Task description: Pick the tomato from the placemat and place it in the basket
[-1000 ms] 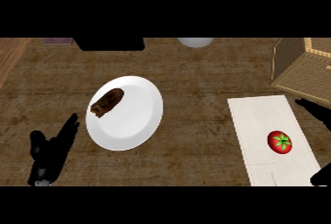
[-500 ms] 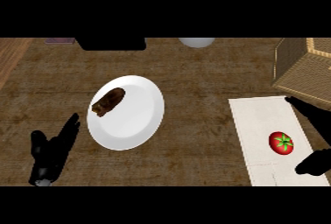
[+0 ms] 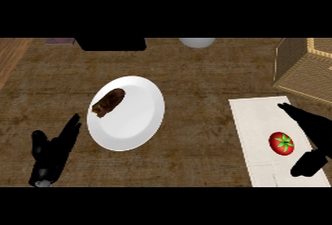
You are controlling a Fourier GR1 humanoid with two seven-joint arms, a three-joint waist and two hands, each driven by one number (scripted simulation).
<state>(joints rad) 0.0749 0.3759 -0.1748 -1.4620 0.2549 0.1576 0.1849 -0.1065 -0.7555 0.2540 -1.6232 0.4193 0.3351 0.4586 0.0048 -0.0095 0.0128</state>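
A red tomato with a green star-shaped top lies on the white placemat at the right. My right hand is beside it on its right, open, with fingers stretched past its far side and the thumb below it; I see no contact. The woven basket stands at the upper right, beyond the placemat. My left hand rests open at the lower left, left of the plate.
A white plate holding a dark brown piece of food sits left of centre on the wooden counter. A white rounded object and a dark block stand along the far edge.
My right hand has come further into view from the right and closed in on the tomato, its thumb now below it. The left hand and the tomato have stayed put.
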